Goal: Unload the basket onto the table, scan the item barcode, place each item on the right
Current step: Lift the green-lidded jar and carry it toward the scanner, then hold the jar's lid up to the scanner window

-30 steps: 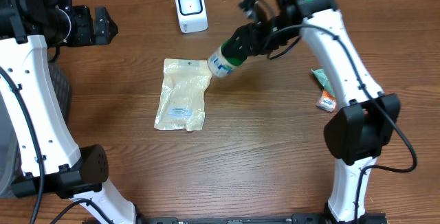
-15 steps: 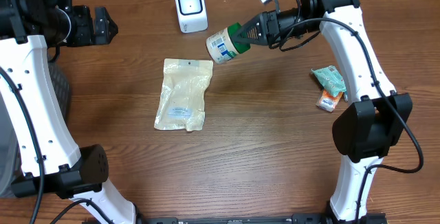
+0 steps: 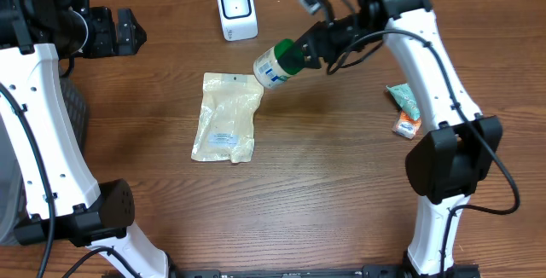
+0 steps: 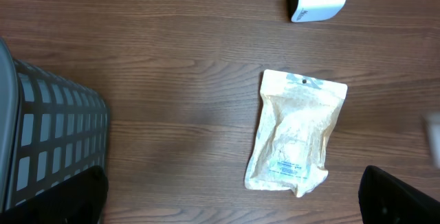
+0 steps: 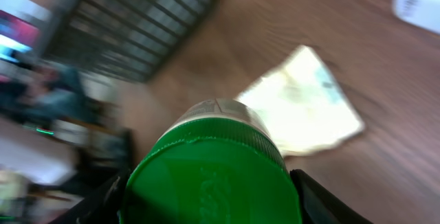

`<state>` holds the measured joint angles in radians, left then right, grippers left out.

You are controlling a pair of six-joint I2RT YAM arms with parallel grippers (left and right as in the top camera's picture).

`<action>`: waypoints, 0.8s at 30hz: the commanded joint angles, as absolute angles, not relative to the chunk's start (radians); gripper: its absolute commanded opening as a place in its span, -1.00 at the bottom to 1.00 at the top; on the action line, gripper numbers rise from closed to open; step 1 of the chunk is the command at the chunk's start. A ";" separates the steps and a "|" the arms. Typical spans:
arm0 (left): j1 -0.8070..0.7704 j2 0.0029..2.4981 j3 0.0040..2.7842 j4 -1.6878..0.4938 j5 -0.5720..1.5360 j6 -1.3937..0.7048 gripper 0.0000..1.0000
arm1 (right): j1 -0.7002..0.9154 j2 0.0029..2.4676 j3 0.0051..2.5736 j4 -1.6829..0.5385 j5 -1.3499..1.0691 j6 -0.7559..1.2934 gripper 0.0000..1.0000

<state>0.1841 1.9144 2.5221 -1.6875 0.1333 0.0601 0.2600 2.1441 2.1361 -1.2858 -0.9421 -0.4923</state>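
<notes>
The item is a white bottle (image 3: 275, 63) with a green cap (image 5: 213, 176). It hangs tilted above the table with its base pointing left and down. My right gripper (image 3: 311, 48) is shut on its cap end, a black finger on each side of the cap in the right wrist view. The white scanner (image 3: 236, 10) stands at the table's far edge, up and left of the bottle's base. My left gripper (image 3: 128, 32) stays at the far left, open and empty, its fingers (image 4: 395, 196) wide apart at the bottom of the left wrist view.
A pale plastic pouch (image 3: 227, 116) lies flat just below and left of the bottle. A dark mesh basket (image 4: 48, 135) stands at the left. Two small packets (image 3: 405, 99) lie by the right arm's forearm.
The right arm lifted the bottle toward the scanner, then brought it slightly down and left again, with its tilt changing. The left arm has not moved.
</notes>
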 commanded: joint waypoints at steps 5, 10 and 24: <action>0.182 1.920 2.522 -1.689 0.130 0.075 1.00 | 0.411 2.096 2.167 -1.068 -0.356 -0.447 -0.42; 0.183 1.920 2.522 -1.689 0.130 0.075 0.99 | 0.465 2.107 2.167 -0.833 -0.132 -0.535 -0.29; 0.183 1.920 2.522 -1.689 0.130 0.075 0.99 | 0.471 2.238 2.166 -0.292 -0.087 -0.773 -0.25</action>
